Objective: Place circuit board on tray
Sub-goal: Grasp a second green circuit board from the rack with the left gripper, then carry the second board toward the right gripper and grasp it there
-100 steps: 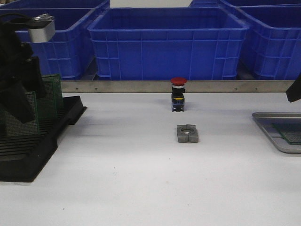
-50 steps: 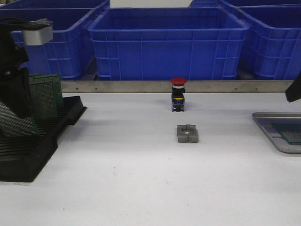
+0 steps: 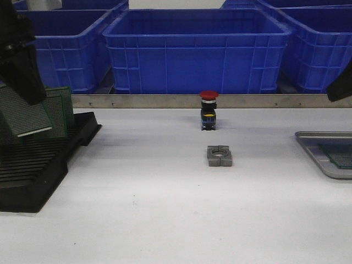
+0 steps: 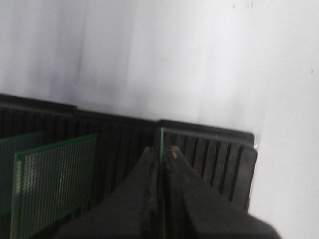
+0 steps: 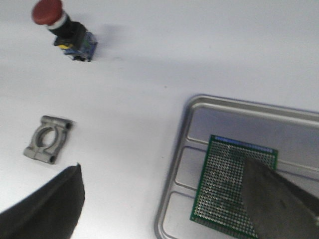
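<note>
left end effector [image 4: 160, 164], jaws closed edge-on upon a green perforated circuit board [image 3: 25, 116], holds it above the black slotted plastic rack [image 3: 38, 165]. the flat silver-grey metal tray [image 3: 313, 147] lies far to the right, beneath the wide-open right end effector [image 5: 164, 199].

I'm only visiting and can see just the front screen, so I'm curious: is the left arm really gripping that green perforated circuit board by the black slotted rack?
Observer: Yes. The left wrist camera shows the left gripper shut on the thin edge of the green perforated circuit board, over the black slotted plastic rack.
Operator: And the right arm at my screen's edge?
Observer: The right gripper is open and empty, over the flat silver-grey metal tray.
Operator: Is that tray bare?
Observer: No, another green perforated board lies flat in it.
</note>
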`<action>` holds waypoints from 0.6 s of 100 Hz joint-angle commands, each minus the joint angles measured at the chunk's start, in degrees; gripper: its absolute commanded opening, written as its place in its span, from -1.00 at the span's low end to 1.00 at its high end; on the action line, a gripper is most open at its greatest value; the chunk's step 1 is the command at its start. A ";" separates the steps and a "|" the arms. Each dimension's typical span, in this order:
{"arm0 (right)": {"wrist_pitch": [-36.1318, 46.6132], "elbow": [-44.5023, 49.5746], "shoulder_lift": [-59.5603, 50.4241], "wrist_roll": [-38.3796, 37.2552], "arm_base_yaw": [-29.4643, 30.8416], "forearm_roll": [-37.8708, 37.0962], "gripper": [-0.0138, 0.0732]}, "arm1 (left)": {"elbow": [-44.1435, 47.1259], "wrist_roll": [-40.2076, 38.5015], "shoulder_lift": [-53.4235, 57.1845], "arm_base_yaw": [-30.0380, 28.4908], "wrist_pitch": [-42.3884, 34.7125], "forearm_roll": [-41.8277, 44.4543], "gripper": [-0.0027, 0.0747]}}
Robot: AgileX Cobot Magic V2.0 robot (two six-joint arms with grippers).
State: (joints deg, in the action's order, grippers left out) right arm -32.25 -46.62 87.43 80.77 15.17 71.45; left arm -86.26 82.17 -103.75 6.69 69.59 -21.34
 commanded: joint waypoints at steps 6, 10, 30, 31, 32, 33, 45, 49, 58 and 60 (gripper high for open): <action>-4.59 -1.77 -6.36 8.55 -2.69 1.43 0.82 | -1.71 -0.65 4.21 1.26 3.70 -11.60 -0.98; -5.76 -1.77 -7.26 12.15 -3.75 1.43 0.82 | -1.71 -0.65 4.25 1.52 3.70 -13.58 -0.98; -13.19 -1.77 -9.63 26.59 -10.81 2.89 0.82 | -1.71 -0.65 4.25 5.71 3.70 -22.23 -0.98; -13.43 -1.77 -9.63 26.77 -11.06 3.02 0.82 | -1.71 -0.65 4.25 6.09 3.70 -22.50 -0.98; -13.80 -1.77 -9.63 26.91 -11.30 3.19 0.82 | -1.71 -0.65 4.25 6.27 3.70 -23.06 -0.98; -14.15 -1.77 -9.63 27.30 -12.06 3.44 0.82 | -1.71 -0.65 4.25 6.65 3.70 -23.64 -0.98; -14.99 -1.77 -9.63 27.31 -16.16 3.97 0.82 | -1.71 -0.65 4.25 10.13 3.70 -28.20 -0.98; -14.99 -1.77 -9.58 27.31 -17.63 3.97 0.82 | -1.71 -0.65 4.25 11.42 3.70 -30.05 -0.98; -14.99 -1.77 -9.53 27.31 -20.34 3.97 0.82 | -1.71 -0.65 4.25 13.98 3.70 -32.06 -0.98; -14.99 -1.77 -9.53 27.31 -20.88 4.07 0.82 | -1.71 -0.65 4.25 14.48 3.70 -32.44 -0.98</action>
State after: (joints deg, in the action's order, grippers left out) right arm -45.39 -46.62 79.71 107.39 -3.86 72.32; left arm -86.26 82.06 -102.60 18.67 69.69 -47.60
